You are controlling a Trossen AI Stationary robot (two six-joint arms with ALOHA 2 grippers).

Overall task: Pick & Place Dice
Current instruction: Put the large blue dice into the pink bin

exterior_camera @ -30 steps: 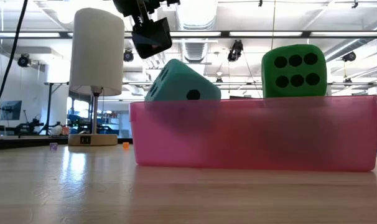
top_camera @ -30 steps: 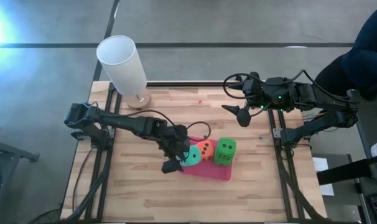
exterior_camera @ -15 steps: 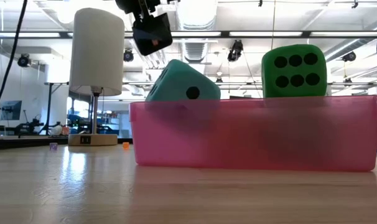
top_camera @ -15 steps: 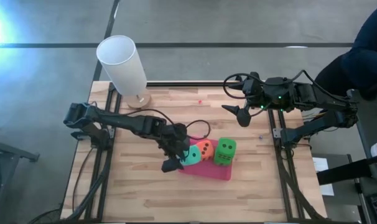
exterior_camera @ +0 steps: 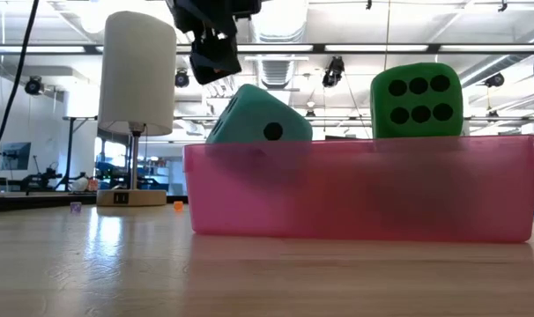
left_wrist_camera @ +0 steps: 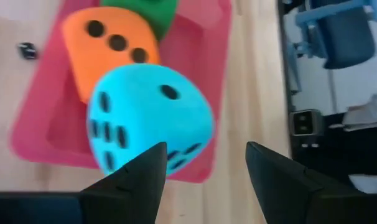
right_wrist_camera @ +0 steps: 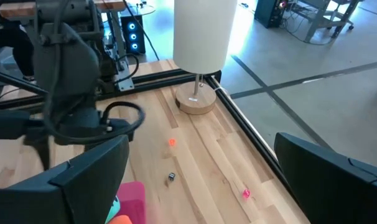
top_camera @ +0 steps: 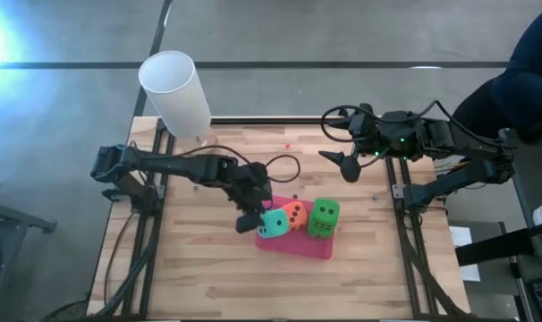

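A pink tray (top_camera: 298, 246) lies mid-table and holds the dice. The teal die (left_wrist_camera: 148, 121) sits tilted at the tray's left end, beside the orange die (left_wrist_camera: 107, 50). The green die (exterior_camera: 417, 99) stands at the right end, rising above the rim. My left gripper (left_wrist_camera: 204, 174) hovers open just above and left of the teal die (top_camera: 273, 224), touching nothing. My right gripper (top_camera: 347, 165) waits open, raised over the far right of the table.
A lamp with a white shade (top_camera: 175, 89) stands at the far left corner on a wooden base (right_wrist_camera: 196, 102). Tiny bits lie on the far table: a black one (right_wrist_camera: 171, 177), an orange one (right_wrist_camera: 172, 142), a pink one (right_wrist_camera: 246, 194). A person in dark clothing (top_camera: 530, 63) is beyond the right edge.
My left gripper has drawn away from the teal die, rising a little and going toward the table's far edge. The dice keep their places in the tray.
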